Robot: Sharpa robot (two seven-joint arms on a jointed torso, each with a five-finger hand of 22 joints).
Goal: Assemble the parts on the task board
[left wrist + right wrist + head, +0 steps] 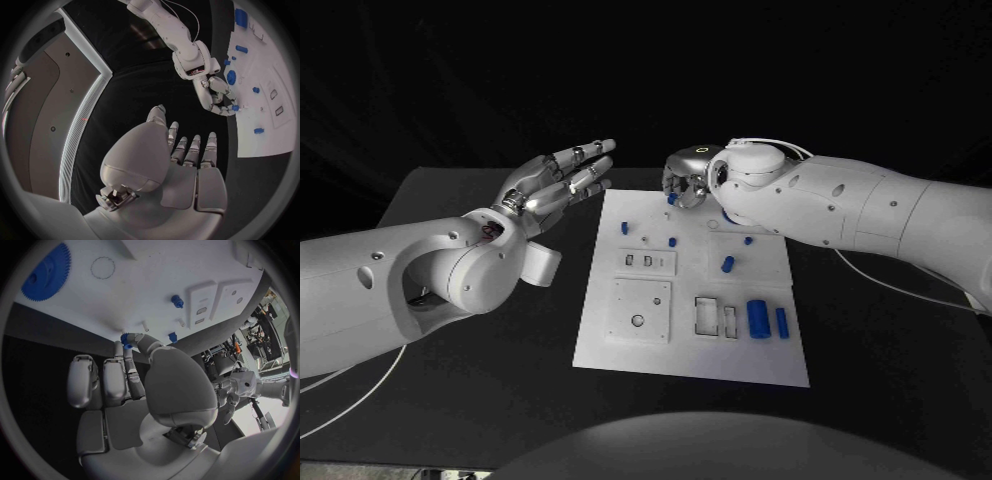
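White task board [625, 345] is seen at centre of the head view on the black table [459, 400], with small blue parts scattered over it: two cylinders lying flat at lower right beside a slotted frame [715, 316], a short peg [728, 264] at mid-board, smaller pegs nearer the top edge. Right hand [687, 178] is placed over the board's top edge, upper centre of frame; a small blue part [127, 339] is pinched at its fingertips, other fingers curled alongside. A blue gear [46, 273] is noted on the board in the right wrist view. Left hand [557, 183] is held left of the board above the table, fingers straight and spread, nothing gripped.
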